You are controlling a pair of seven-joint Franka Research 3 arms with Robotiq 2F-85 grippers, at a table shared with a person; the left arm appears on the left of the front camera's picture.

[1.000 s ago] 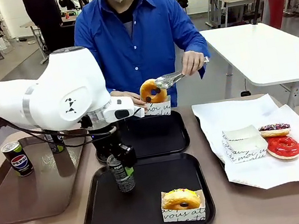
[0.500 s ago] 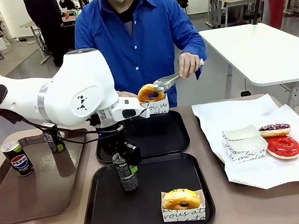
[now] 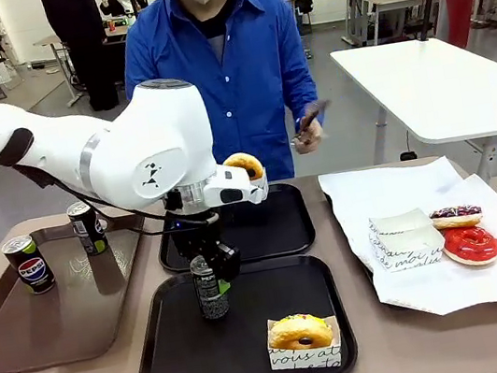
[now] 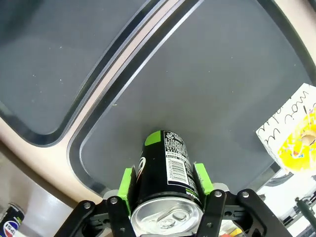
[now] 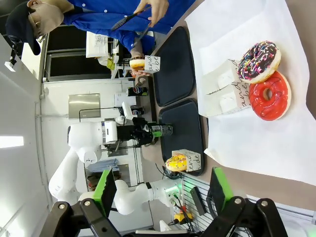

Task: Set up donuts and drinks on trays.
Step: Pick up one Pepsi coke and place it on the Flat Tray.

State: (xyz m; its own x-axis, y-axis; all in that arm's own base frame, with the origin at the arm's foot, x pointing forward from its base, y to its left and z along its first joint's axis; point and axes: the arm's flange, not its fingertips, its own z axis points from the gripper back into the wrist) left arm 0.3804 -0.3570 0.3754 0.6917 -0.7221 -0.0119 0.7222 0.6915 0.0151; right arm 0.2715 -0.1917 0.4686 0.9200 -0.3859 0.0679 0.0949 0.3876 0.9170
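Standing upright at 10 o'clock on the near black tray [image 3: 277, 307], a soda can [image 4: 165, 165] sits between the jaws of the left end effector [image 4: 164, 174]; whether they clamp it I cannot tell. A sleeved donut [image 3: 302, 333] lies at 5 o'clock. The right end effector [image 5: 160, 195] hangs with its jaws apart, empty.

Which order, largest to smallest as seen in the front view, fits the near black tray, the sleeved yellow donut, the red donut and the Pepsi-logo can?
1. near black tray
2. sleeved yellow donut, though it sits nearest the camera
3. red donut and Pepsi-logo can: too alike to rank
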